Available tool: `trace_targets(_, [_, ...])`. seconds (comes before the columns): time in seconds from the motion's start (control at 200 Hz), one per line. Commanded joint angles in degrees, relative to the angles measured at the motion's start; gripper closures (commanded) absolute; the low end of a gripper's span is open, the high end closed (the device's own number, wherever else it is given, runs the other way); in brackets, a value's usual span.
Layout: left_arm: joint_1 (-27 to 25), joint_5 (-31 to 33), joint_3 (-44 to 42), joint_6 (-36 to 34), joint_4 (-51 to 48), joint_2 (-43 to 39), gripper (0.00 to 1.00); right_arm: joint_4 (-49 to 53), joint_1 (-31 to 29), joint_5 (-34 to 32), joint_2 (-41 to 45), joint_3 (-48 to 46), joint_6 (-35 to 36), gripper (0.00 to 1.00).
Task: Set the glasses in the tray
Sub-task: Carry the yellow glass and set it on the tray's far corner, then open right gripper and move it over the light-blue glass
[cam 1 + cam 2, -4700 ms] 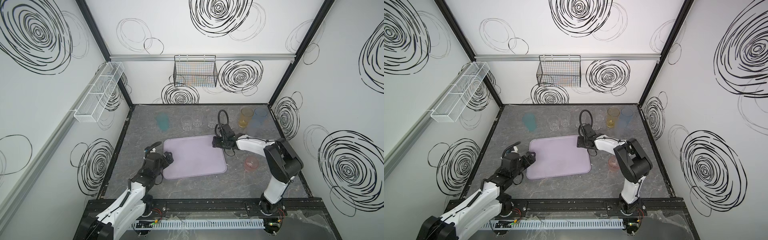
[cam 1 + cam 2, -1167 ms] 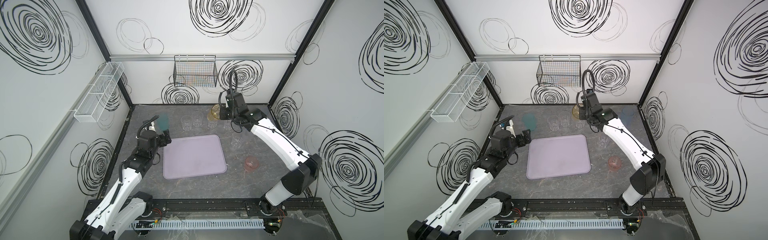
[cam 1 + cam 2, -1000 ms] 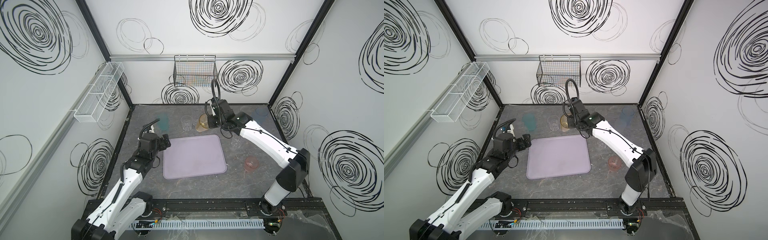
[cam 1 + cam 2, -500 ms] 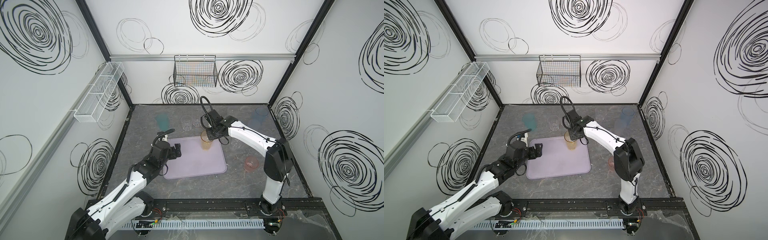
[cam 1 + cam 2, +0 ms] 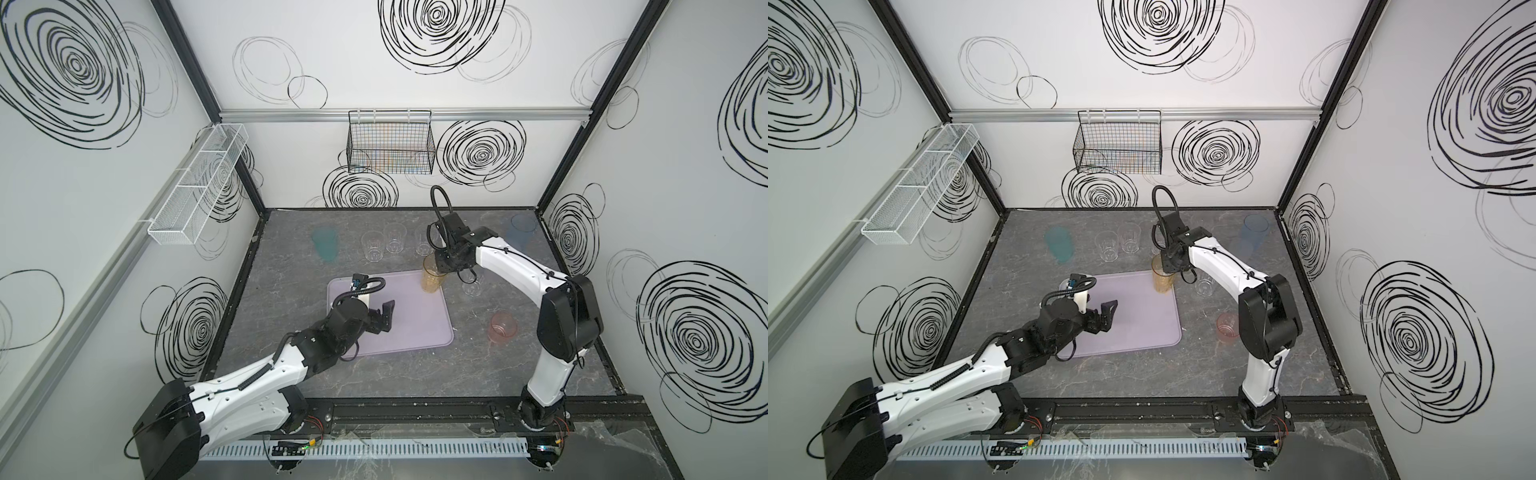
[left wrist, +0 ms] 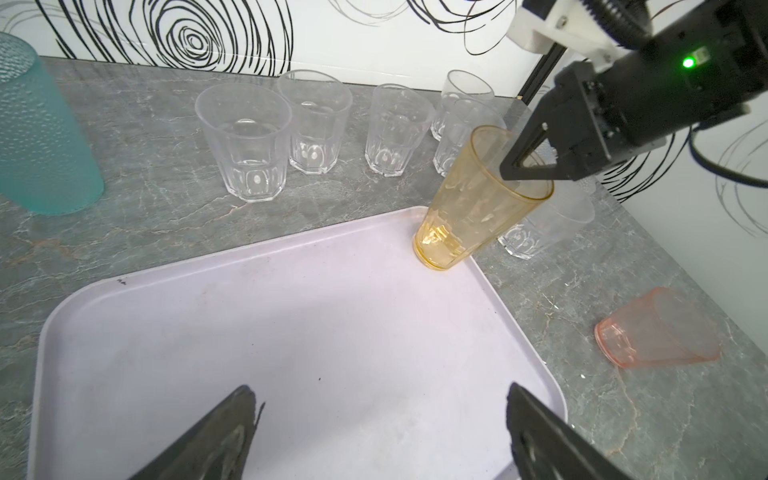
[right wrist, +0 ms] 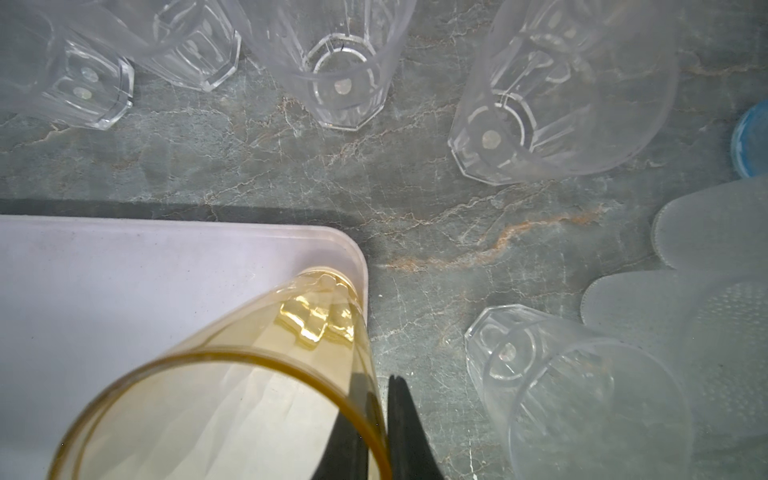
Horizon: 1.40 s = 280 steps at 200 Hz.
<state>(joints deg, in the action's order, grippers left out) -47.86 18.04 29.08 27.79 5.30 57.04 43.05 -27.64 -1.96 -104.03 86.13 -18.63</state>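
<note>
Right tool [image 6: 510,173] pinches the rim of an upright amber glass [image 5: 431,279], its base in the far right corner of the lilac tray [image 5: 419,328]. Left tool [image 5: 376,308] hangs above the tray, jaws spread wide.

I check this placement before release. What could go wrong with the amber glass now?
1. The amber glass stands upright, base at the corner of the tray, pinched at its lip by the right gripper; released so, it should stay standing.
2. A clear glass stands close beside that corner; pulling back, the gripper might knock it.
</note>
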Motion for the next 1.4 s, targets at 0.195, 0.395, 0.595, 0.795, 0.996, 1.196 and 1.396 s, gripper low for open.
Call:
trace_targets(0.195, [-2.66, 2.72, -1.19, -1.41, 6.61, 1.64, 0.04, 1.74, 0.32, -4.97, -4.67, 4.39, 1.49, 0.98])
trace_targets(0.395, [-2.69, 3.12, -1.57, -1.59, 6.56, 1.37, 0.04, 1.69, 0.24, -5.32, -5.49, 3.95, 1.54, 0.93])
trace_targets(0.595, [-2.74, 2.67, -2.27, -2.23, 8.02, 0.62, 0.04, 2.03, 0.06, -4.82, -3.37, 3.94, 0.76, 0.63])
trace_targets(0.795, [-3.01, 2.87, -2.27, -2.69, 8.25, 0.26, 0.04, 3.42, 0.13, -3.38, 0.17, 5.18, -0.06, 0.48])
trace_targets(0.996, [-3.14, 5.42, 0.24, -5.96, 7.21, -0.07, 0.04, 4.4, 0.49, -2.06, 6.83, 5.03, -0.64, 0.43])
trace_targets(1.196, [-4.59, 7.41, 6.85, -13.28, 9.38, 4.42, 0.04, -6.0, 5.83, -2.07, 16.65, -3.85, -2.47, 0.4])
trace_targets(1.396, [-7.39, 3.32, 13.73, -16.75, 17.01, 14.64, 0.04, -19.31, 18.96, -2.48, 21.1, -9.89, -6.48, 0.36])
